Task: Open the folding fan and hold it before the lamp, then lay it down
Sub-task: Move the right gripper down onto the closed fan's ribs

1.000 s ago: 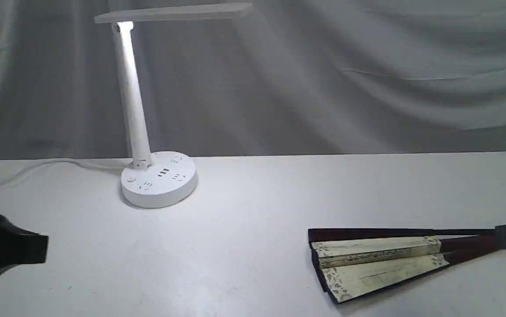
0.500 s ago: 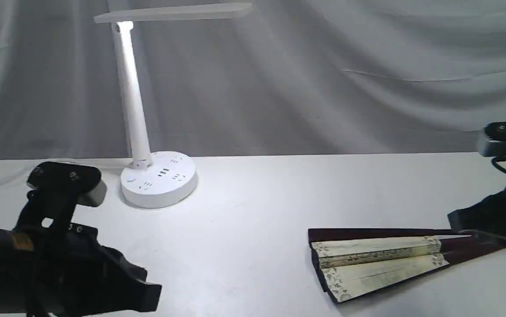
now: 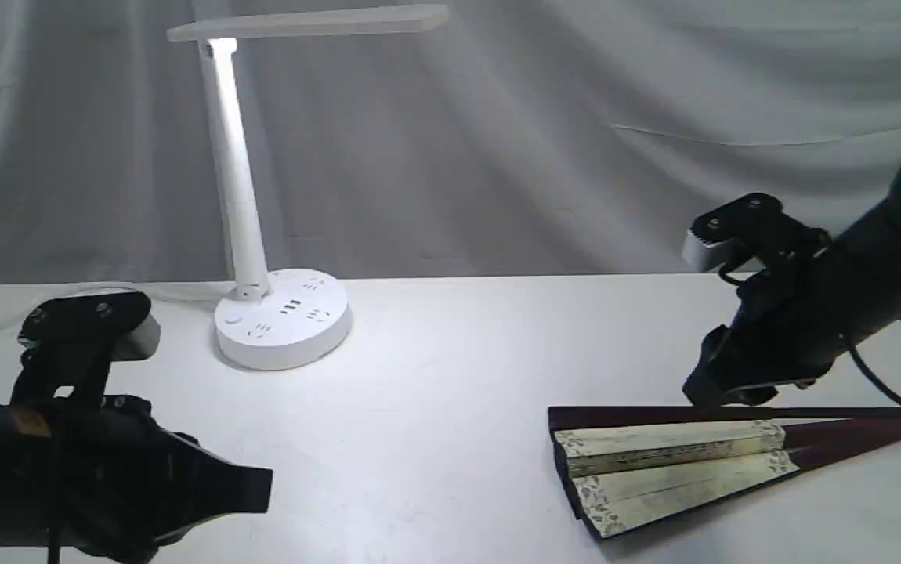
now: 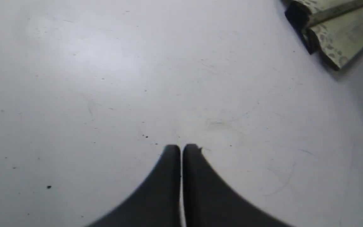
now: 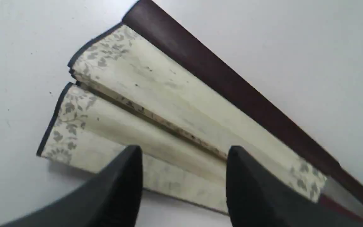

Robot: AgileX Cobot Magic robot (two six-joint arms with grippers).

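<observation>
Partly opened folding fan flat on the worktop, a gripper on either side of the scene.

Left of the lamp and nearer the camera, the left gripper hangs low over bare worktop, its jaws pressed together on nothing. The white lamp stands lit toward the back, its bar head level and its round base showing sockets. Right of the lamp and nearer the camera lies the folding fan, only partly spread: two cream pleated sections with a patterned border, and a dark maroon guard along the far edge. The right gripper hovers close over the fan, jaws spread and clasping nothing.
</observation>
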